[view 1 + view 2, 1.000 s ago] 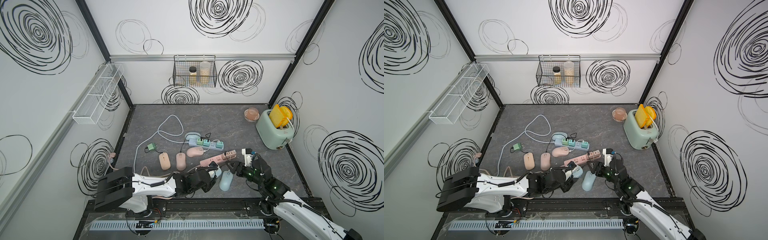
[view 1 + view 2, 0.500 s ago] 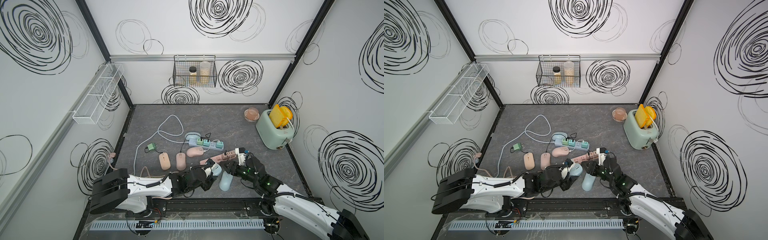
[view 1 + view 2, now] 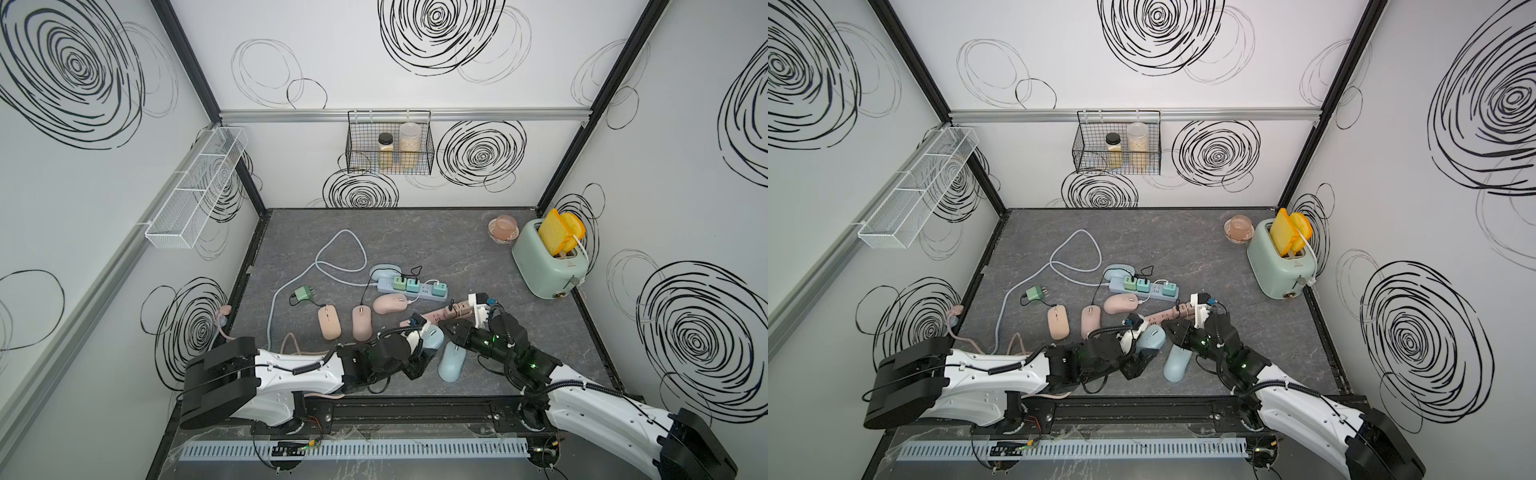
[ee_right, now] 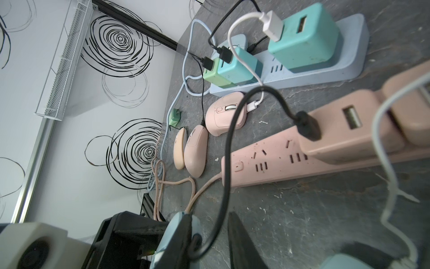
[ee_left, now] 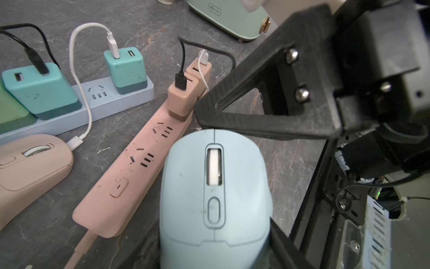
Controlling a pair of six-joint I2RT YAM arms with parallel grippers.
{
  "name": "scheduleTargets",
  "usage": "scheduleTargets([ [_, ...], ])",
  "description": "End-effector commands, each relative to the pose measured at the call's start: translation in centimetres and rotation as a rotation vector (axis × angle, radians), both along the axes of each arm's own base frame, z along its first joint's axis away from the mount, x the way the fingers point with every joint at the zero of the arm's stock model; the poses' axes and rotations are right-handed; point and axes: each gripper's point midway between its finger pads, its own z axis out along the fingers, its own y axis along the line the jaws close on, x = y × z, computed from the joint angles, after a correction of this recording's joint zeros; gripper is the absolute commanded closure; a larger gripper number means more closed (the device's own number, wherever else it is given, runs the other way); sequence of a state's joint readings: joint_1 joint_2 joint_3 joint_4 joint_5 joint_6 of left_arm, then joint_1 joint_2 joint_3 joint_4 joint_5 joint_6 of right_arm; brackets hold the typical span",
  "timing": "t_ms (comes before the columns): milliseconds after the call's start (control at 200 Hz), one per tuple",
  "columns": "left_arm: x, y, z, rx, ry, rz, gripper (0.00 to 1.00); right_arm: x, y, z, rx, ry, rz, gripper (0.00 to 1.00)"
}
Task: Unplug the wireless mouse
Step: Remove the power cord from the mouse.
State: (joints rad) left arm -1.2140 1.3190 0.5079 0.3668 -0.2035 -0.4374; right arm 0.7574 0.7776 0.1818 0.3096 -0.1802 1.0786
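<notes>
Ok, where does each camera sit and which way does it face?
Top views: high over the front edge, looking down toward the back wall; left arm, right arm, left gripper, right gripper.
Left wrist: low behind blue mouse, facing pink strip and toaster; own finger edge, right gripper's finger.
Right wrist: low, facing pink strip and left wall; own fingers.
Wrist views share pink strip, blue mouse.

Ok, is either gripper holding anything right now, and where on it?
Left gripper holds the blue mouse by its sides near the rear. Right gripper straddles the black cable at the mouse's front, jaws not yet closed on it.
</notes>
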Motion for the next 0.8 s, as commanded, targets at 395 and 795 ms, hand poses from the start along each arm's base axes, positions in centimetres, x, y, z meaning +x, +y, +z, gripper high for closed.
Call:
scheduleTargets([
  [395,0.3,-0.3,1.7,-0.108,0.046,0.031,1.00,1.2,0.4,0.8,0.034,0.026,-0.062,1.00],
  [795,-1.1,2.0,-1.7,0.057,0.162,0.031,1.00,2.6,-0.6,1.3,0.022,-0.012,-0.071,1.00],
])
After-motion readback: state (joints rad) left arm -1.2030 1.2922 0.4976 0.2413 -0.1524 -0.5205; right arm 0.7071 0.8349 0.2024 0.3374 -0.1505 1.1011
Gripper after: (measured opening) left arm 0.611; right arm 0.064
